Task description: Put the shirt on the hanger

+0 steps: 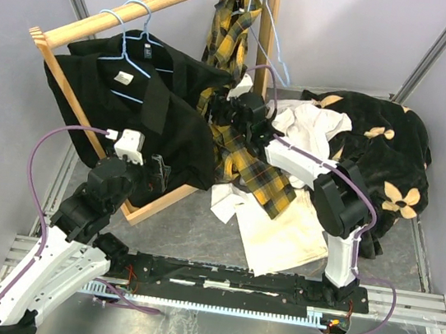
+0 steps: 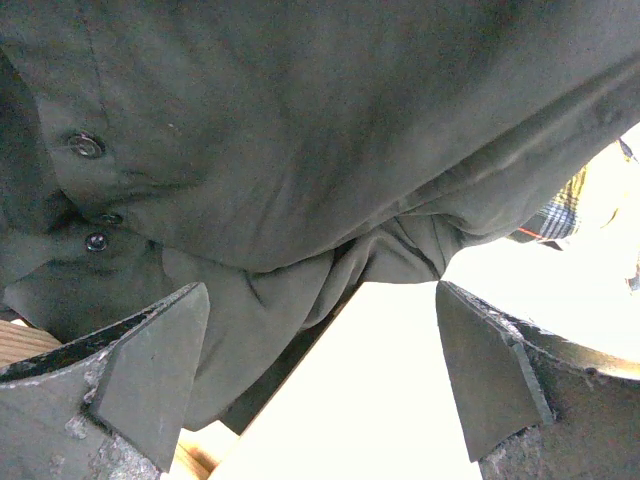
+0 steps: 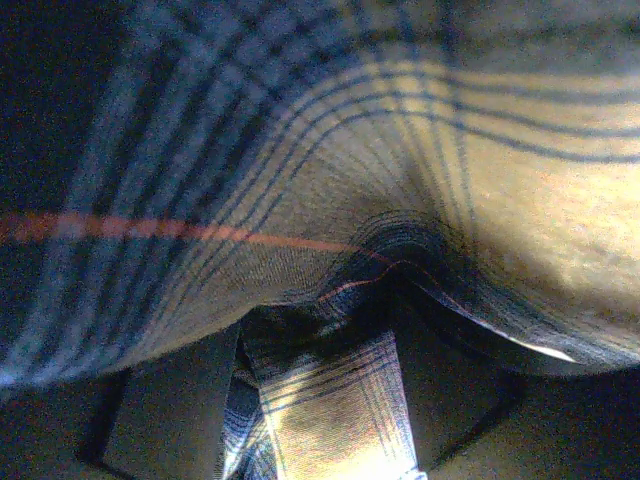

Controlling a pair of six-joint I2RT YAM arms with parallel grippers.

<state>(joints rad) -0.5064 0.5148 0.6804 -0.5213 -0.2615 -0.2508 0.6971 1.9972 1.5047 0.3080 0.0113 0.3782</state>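
Note:
The yellow-and-black plaid shirt (image 1: 252,167) hangs from the top of the rack by the upright post and trails down to the table. A thin light-blue hanger (image 1: 276,58) hangs at the same spot, its wire beside the shirt's upper part. My right gripper (image 1: 229,110) is at the shirt's middle. In the right wrist view its fingers (image 3: 170,400) are part open around a fold of plaid cloth (image 3: 400,150). My left gripper (image 1: 158,173) is open and empty below the hem of a black shirt (image 2: 300,150), as the left wrist view (image 2: 320,300) shows.
Two black shirts (image 1: 135,80) hang on light-blue hangers from the wooden rod (image 1: 146,7). The rack's post (image 1: 267,24) and base bar (image 1: 164,200) stand nearby. A cream-white shirt (image 1: 281,225) and a black flowered garment (image 1: 382,156) lie at the right.

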